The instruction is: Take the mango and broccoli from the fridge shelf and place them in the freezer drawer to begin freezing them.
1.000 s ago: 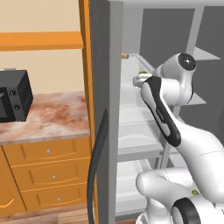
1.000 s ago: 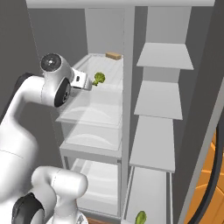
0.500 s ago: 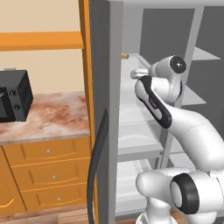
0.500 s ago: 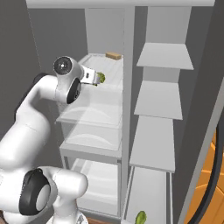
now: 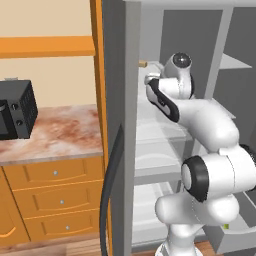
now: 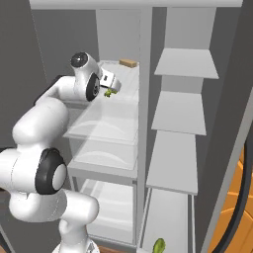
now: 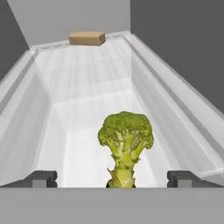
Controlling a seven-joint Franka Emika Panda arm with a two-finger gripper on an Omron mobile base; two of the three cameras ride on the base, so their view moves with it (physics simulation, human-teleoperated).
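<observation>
the claw [image 7: 112, 179] stands spread wide, its two tips either side of the broccoli [image 7: 125, 146] and apart from it. the broccoli lies on its side, stalk toward the claw, on the pale translucent fridge shelf [image 7: 87, 83], near its front. a tan block [image 7: 87, 38] lies at the shelf's far end. grey fridge walls close in both sides. outside, a mottled tabletop [image 5: 55, 132] tops orange drawers [image 5: 50, 200].
</observation>
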